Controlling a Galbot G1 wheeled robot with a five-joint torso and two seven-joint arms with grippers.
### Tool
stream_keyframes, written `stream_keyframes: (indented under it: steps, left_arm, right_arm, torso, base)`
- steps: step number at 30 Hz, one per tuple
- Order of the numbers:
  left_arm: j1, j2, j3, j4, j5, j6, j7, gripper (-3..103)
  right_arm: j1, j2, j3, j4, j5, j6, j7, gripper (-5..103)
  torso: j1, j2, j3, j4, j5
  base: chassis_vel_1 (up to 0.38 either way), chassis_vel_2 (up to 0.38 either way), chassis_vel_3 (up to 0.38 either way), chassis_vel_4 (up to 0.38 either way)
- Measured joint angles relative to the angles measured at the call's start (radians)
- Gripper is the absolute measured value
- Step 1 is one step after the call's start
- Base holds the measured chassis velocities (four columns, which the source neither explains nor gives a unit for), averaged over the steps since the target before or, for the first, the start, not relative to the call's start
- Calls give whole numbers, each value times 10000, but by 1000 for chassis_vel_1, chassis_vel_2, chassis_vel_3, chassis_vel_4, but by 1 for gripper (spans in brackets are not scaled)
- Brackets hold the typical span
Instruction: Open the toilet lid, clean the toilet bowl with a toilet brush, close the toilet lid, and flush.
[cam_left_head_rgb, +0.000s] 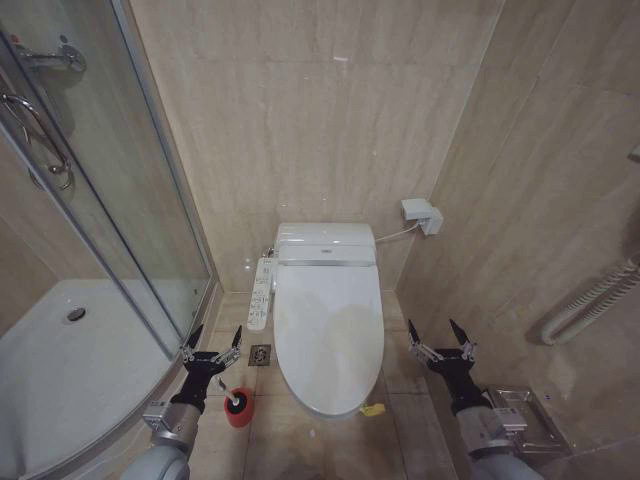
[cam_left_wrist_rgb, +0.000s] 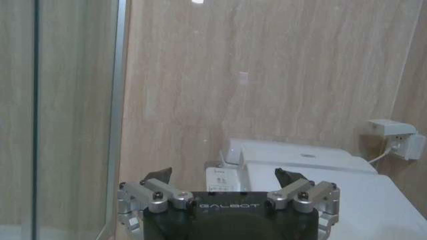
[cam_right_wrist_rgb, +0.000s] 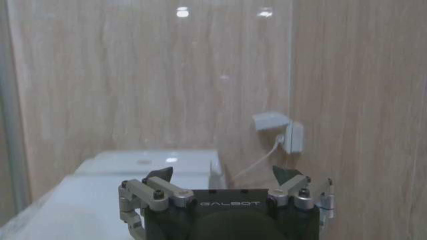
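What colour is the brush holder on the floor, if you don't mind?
Red; the holder shows best in the head view.

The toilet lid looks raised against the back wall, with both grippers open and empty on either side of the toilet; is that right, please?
Not quite: the head view shows the toilet lid lying closed, flat over the toilet bowl. The rest holds: the left gripper and right gripper are open and empty on either side.

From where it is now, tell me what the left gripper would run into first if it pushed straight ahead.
Probably the control strip beside the toilet: it sits between the open left gripper fingers in the wrist view, with the tiled wall behind. Depth is unclear.
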Motion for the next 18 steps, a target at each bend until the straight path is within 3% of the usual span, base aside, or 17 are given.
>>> stream_keyframes:
  steps: [9, 18]
  left_arm:
    - [-3, 0, 0, 0, 0, 0, 0, 100]
    - [-3, 0, 0, 0, 0, 0, 0, 100]
  right_arm:
    - [-853, -108, -87, -728, -131, 788, -502, 100]
    - [-1552, 476, -302, -1559, -991, 1609, -1016, 100]
  torso:
    - [0, 0, 0, -1, 0]
    - [0, 1, 0, -1, -2]
  base:
    - [0, 0, 0, 0]
    - [0, 0, 0, 0]
